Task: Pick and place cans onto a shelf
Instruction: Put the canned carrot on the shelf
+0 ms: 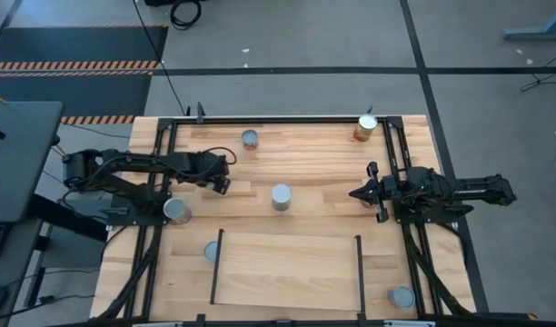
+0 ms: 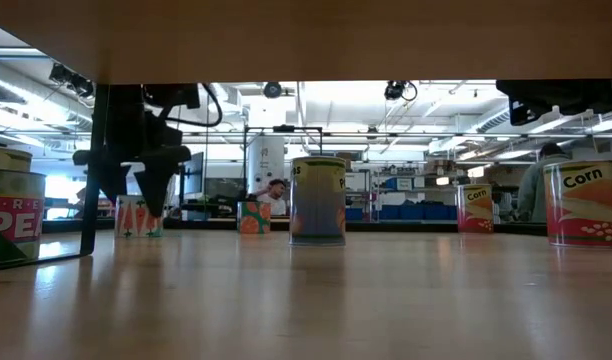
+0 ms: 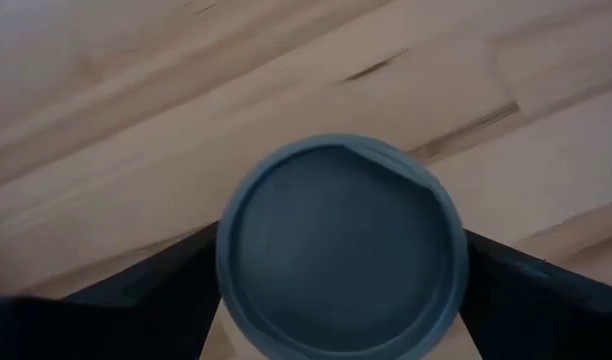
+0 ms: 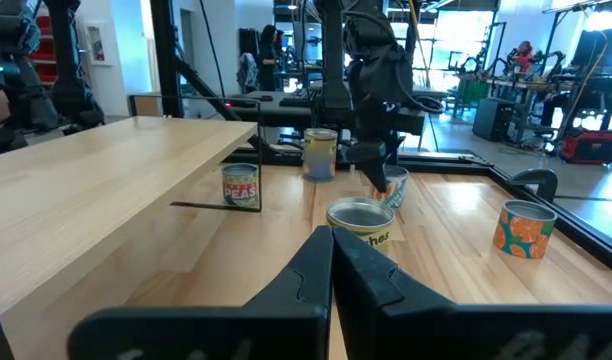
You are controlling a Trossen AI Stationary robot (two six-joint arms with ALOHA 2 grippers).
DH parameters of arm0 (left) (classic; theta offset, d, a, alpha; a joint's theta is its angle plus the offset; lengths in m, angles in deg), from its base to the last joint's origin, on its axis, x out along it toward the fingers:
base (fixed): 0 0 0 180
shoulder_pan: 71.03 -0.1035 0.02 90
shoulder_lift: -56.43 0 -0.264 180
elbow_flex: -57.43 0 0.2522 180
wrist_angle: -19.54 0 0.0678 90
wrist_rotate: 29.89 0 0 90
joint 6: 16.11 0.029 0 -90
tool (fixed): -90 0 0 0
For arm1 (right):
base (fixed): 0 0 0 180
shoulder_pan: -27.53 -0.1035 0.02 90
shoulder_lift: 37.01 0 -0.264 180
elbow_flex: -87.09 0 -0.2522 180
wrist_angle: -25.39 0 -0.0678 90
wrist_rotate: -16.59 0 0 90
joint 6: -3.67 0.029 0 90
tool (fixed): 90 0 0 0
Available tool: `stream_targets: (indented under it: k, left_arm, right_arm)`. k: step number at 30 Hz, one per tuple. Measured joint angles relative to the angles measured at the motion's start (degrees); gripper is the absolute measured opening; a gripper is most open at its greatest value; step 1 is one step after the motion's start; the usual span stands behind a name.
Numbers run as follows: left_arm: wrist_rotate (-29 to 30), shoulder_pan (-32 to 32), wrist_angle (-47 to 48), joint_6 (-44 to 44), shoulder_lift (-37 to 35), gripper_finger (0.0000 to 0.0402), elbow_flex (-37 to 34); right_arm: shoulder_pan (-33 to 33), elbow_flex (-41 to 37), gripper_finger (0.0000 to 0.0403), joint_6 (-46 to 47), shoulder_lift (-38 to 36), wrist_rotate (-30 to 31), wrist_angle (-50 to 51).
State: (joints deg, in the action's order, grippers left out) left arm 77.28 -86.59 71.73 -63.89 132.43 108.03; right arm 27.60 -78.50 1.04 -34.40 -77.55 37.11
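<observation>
My left gripper (image 1: 224, 176) stands open over a grey-topped can (image 3: 341, 245) at the table's left. Its fingers (image 3: 176, 272) stand on either side of the can's round top, pointing steeply down. The gripper hides this can in the high view; the right wrist view shows it (image 4: 394, 188) standing upright on the table below the arm. My right gripper (image 1: 356, 193) waits shut at the table's right, pointing level, with nothing in it. The shelf (image 1: 287, 268), a pale panel between two black bars, lies at the near middle with no can on it.
Other cans stand upright on the tabletop: one in the middle (image 1: 281, 196), one far left of centre (image 1: 250, 138), an orange-brown one at the far right (image 1: 366, 126), two near the left (image 1: 176, 211) (image 1: 211, 251), one at the near right (image 1: 401, 297).
</observation>
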Motion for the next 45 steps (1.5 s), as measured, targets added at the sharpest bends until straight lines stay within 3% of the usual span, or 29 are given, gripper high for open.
stream_targets:
  k: [3,9,11,20,25,32,39,45]
  left_arm:
    - [0.8,0.0,0.0,0.4,0.0,0.0348,0.0]
    - [-3.2,1.5,1.9,0.9,-1.4,0.0286,0.5]
    - [-4.4,3.0,3.6,1.3,-2.7,0.0284,2.4]
    - [-6.6,15.5,14.1,8.0,-4.8,0.0284,22.4]
    - [-1.9,23.7,12.1,8.7,-3.4,0.0284,33.8]
    - [2.2,32.8,12.0,11.1,4.8,0.0284,42.3]
    - [3.9,41.2,5.9,14.7,14.8,0.0284,48.7]
    - [3.8,44.9,9.2,14.0,22.1,0.0284,60.3]
  right_arm:
    - [0.0,0.0,0.0017,0.0,0.0,0.0,0.0]
    - [0.0,0.0,0.0017,0.0,0.0,0.0,0.0]
    - [0.0,0.0,0.0017,0.0,0.0,0.0,0.0]
    - [0.0,0.0,0.0017,0.0,0.0,0.0,-0.9]
    - [0.0,0.0,0.0017,0.0,0.1,0.0,-1.4]
    - [0.0,0.0,0.0017,0.0,0.3,0.0,-2.2]
    - [0.0,0.0,0.0017,0.0,0.5,0.0,-2.7]
    - [0.0,0.0,0.0017,0.0,0.5,0.0,-2.7]
